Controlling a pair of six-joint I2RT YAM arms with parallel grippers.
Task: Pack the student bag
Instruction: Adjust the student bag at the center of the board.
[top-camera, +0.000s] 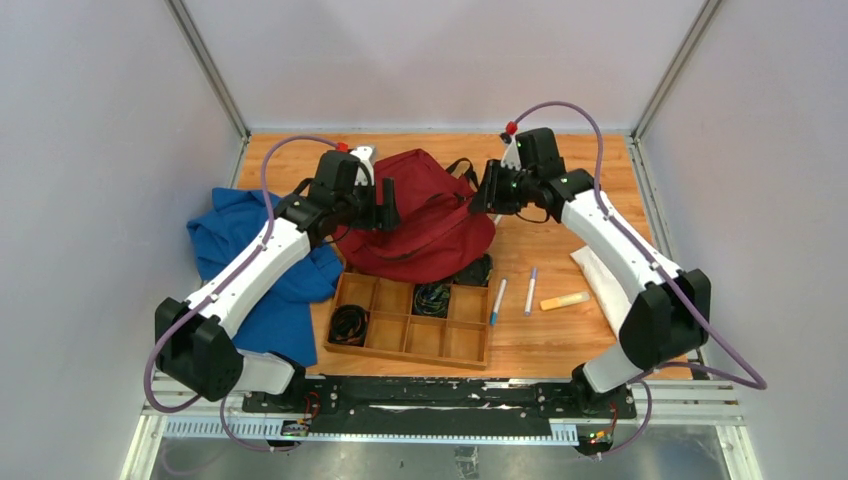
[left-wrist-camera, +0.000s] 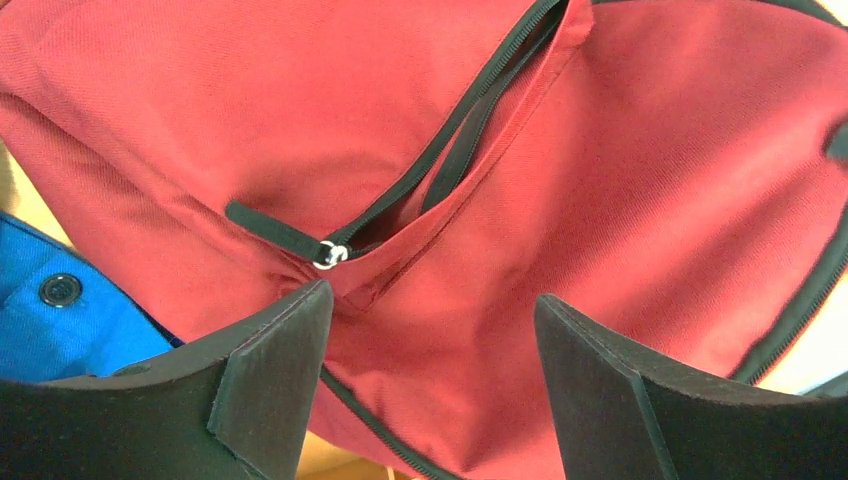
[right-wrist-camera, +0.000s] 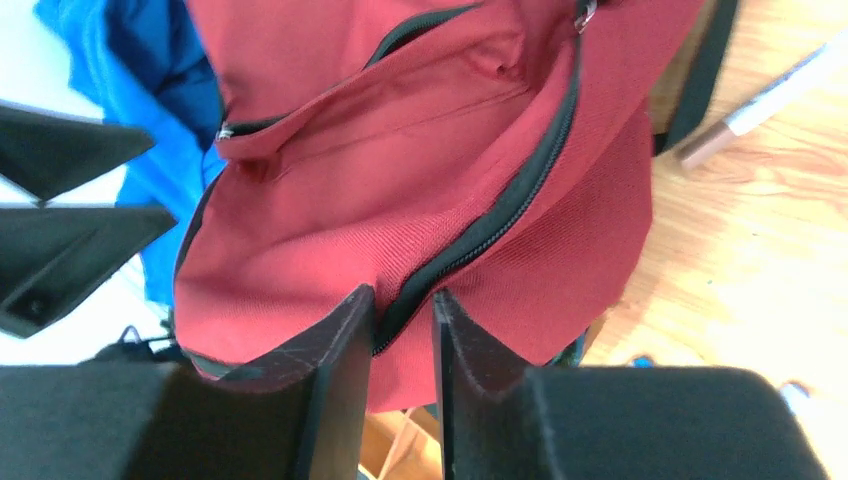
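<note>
The student bag (top-camera: 425, 215) is dark red fabric with black zippers and lies at the middle back of the table. My left gripper (top-camera: 388, 205) is open at the bag's left side. In the left wrist view its jaws (left-wrist-camera: 432, 300) stand wide apart over the red fabric (left-wrist-camera: 600, 200), just below a zipper pull (left-wrist-camera: 328, 253) at the end of a partly open pocket. My right gripper (top-camera: 490, 190) is at the bag's right edge. In the right wrist view it (right-wrist-camera: 404, 298) is opening at the bag's zippered edge (right-wrist-camera: 470, 240), letting go of it.
A blue cloth garment (top-camera: 240, 260) lies left of the bag, under my left arm. A wooden compartment tray (top-camera: 400, 355) with black cables (top-camera: 348, 325) sits in front. Two pens (top-camera: 498, 300) (top-camera: 531, 290), a yellow marker (top-camera: 565, 300) and a white pouch (top-camera: 600, 280) lie at the right.
</note>
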